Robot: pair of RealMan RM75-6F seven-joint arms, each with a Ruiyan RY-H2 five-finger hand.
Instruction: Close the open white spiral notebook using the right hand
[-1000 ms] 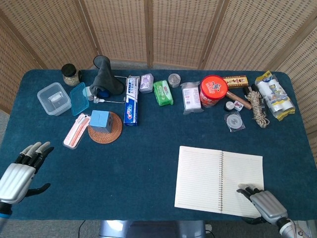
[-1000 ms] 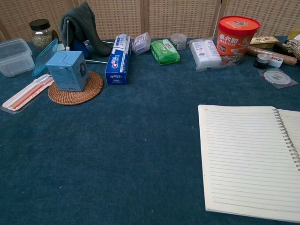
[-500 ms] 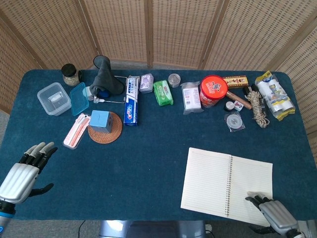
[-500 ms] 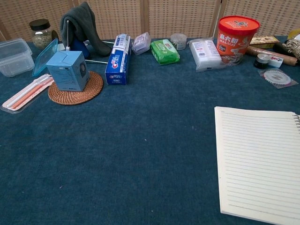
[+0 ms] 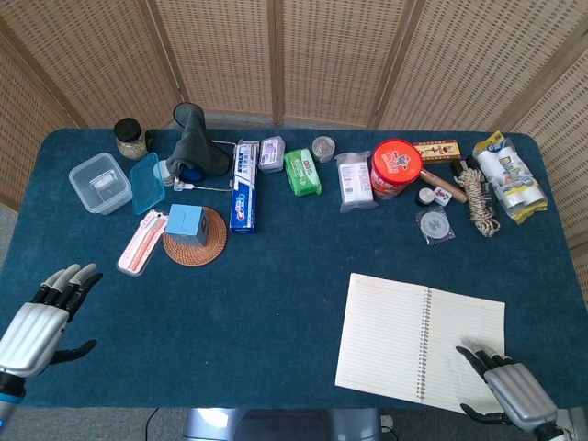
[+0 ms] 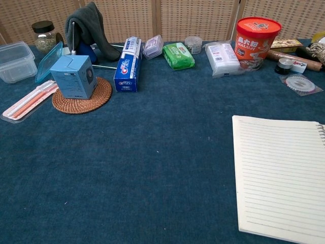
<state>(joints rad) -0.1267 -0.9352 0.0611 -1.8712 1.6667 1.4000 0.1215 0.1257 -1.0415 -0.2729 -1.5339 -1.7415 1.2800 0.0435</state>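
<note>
The white spiral notebook (image 5: 418,342) lies open and flat on the blue table near the front right; its lined left page (image 6: 282,178) fills the chest view's lower right. My right hand (image 5: 511,387) hovers at the notebook's front right corner, fingers extended over the right page, holding nothing. My left hand (image 5: 41,317) hovers at the front left edge of the table, fingers apart and empty. Neither hand shows in the chest view.
Along the back stand a red tub (image 5: 395,168), tissue pack (image 5: 354,181), green pack (image 5: 302,172), toothpaste box (image 5: 243,186), grey cloth (image 5: 197,142) and clear container (image 5: 99,183). A blue cube (image 5: 186,223) sits on a woven coaster. Rope (image 5: 476,202) and packets lie back right.
The notebook slid right and toward the front edge a second ago, then stayed put. My right hand pulled back with it and now hovers slightly higher over the right page.
</note>
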